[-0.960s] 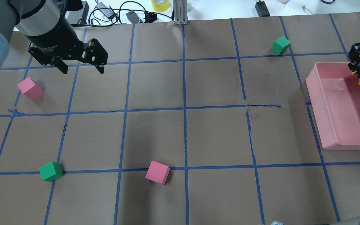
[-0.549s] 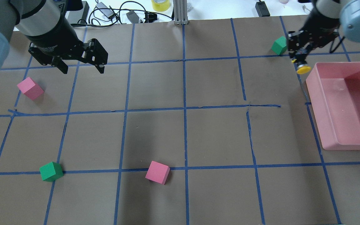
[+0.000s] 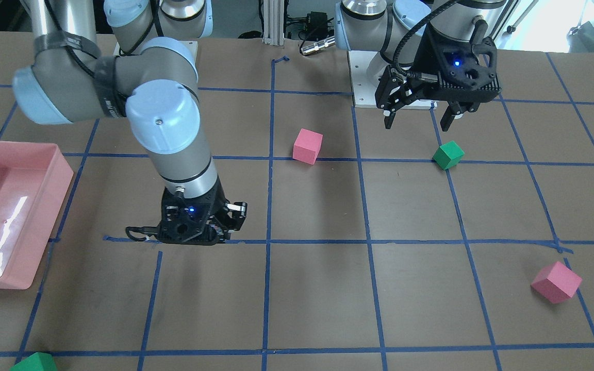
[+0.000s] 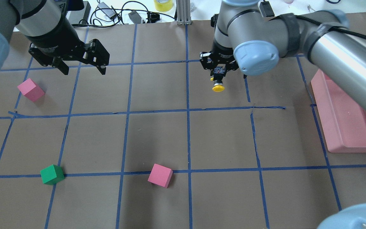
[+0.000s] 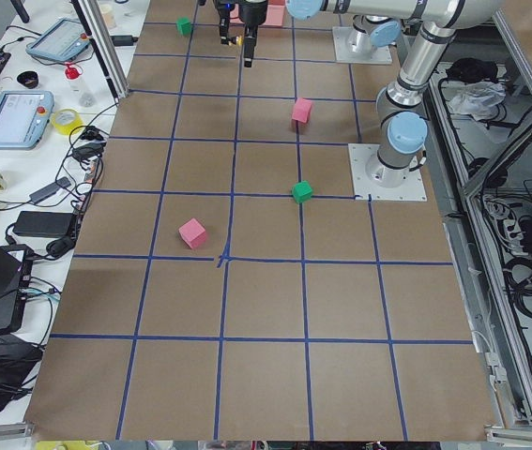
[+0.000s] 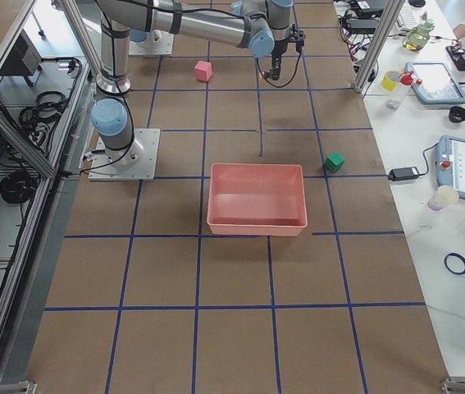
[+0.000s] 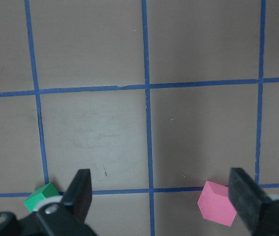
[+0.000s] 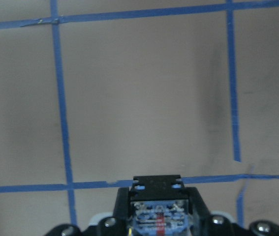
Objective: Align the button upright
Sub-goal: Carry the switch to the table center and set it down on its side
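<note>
Yellow-capped button [image 4: 218, 86], black body, clamped in right jaws

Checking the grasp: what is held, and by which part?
The right gripper holds the button by its base end; the left gripper holds nothing.

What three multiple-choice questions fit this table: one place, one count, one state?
1. Where is the button? A in the bin; B in the right gripper; C beside a green cube.
2. How many pink cubes? A one; B two; C three.
3. The left gripper is: A open, empty; B shut on a cube; C shut on the button.
Answers: B, it grips the button in the air; B, two show overhead; A, nothing sits between its spread jaws.
</note>
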Motion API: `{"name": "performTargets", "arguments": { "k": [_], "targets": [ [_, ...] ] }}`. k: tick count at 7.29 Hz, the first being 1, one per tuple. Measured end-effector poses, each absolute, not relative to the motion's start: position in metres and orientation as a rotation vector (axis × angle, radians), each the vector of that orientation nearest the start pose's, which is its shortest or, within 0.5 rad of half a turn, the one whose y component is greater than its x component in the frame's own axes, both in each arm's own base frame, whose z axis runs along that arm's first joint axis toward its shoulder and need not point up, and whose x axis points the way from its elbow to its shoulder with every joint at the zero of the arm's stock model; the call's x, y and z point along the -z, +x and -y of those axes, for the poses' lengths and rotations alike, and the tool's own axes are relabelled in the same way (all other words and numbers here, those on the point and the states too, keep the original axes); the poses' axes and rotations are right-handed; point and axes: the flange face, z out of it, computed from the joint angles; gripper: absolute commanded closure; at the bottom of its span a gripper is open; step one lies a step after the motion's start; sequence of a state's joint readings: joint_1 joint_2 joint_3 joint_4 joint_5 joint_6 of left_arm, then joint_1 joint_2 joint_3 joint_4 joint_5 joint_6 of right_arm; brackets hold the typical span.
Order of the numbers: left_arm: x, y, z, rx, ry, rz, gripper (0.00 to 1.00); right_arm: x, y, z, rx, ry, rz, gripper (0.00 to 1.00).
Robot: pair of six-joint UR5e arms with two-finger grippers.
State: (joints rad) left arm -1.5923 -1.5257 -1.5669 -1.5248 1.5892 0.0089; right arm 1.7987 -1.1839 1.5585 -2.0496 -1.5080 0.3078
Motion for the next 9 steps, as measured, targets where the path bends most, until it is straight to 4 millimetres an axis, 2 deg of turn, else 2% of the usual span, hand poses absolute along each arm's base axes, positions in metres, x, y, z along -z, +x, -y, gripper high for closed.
{"name": "performTargets", "arguments": {
  "k": [3, 5, 7, 9],
  "targets": [
    [-0.516, -0.142, 0.479, 0.146, 0.046, -3.121, 0.00, -0.263, 0.348, 0.576, 0.135, 0.103, -3.033, 1.00],
    [-0.516, -0.142, 0.479, 0.146, 0.045, -3.121, 0.00, -0.234, 0.376, 0.561, 0.125, 0.128, -3.062, 1.00],
    [-0.516, -0.142, 0.479, 0.149, 0.046, -3.123, 0.00, -0.214, 0.390, 0.551, 0.136, 0.130, -3.084, 1.00],
    [-0.516, -0.142, 0.479, 0.151, 0.047, -3.123, 0.00, -0.203, 0.391, 0.545, 0.114, 0.130, -3.093, 0.93]
  ]
}}
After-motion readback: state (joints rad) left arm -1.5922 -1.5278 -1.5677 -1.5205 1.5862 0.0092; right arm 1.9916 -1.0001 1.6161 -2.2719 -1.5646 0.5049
